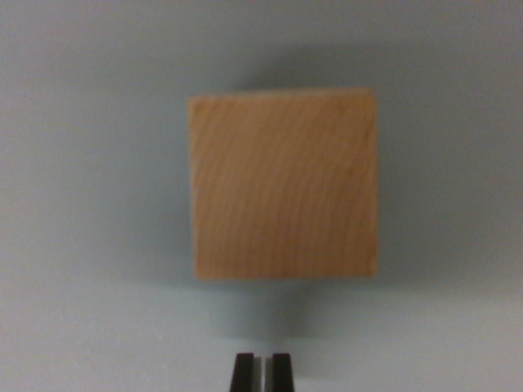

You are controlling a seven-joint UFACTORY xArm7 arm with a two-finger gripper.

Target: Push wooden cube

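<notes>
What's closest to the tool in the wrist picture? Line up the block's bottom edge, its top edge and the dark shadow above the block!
1. block's bottom edge, just above the tool
2. block's top edge, higher up in the wrist view
3. shadow, just past the top edge, farthest

Plain pale grey surface [82, 204] filling the wrist view, bearing a single wooden cube [283, 184]. The cube's top face shows curved grain; soft shadow falls on the surface just around the cube's edges.
</notes>
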